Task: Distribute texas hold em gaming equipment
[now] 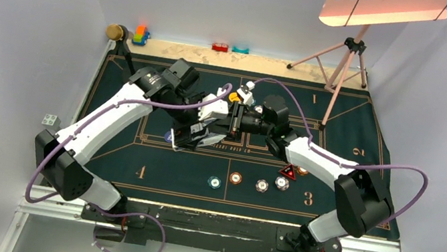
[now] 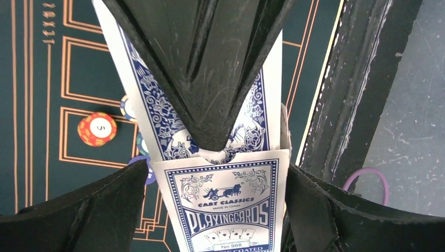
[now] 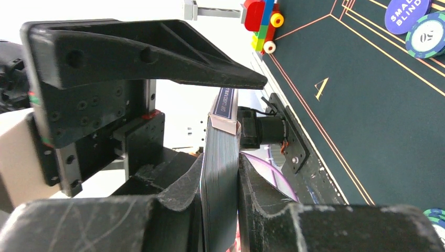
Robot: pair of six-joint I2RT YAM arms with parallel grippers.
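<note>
1. Clamping the pack with the right gripper above mid-mat. The left gripper is open around the blue-and-white cardboard playing-card box, whose flap is open.
2. The right gripper is pinched on the stack of blue-backed playing cards. The stack sticks partway out of the box mouth. In the left wrist view, one right finger lies flat over the top card's back.
3. Step in hand, as judged: drawing the stack out of the box. It is not yet free.
4. No card lies anywhere visible on the dark green felt mat covering the tabletop, including by printed seat numerals 1 to 4. Dealing is judged not begun.
5. A teal-rimmed round poker chip, an orange round poker chip and two white-brown round chips sit in a loose row at near-centre, towards numeral 3. The red triangular marker lies just beyond the row.
6. A blue round "SMALL BLIND" chip lies on the mat near the grippers. Which seat it serves: cannot tell.
7. Left to do, as judged: free the stack, put the box down, deal to the seats, share out chips and markers. Task is at an early stage.
</note>
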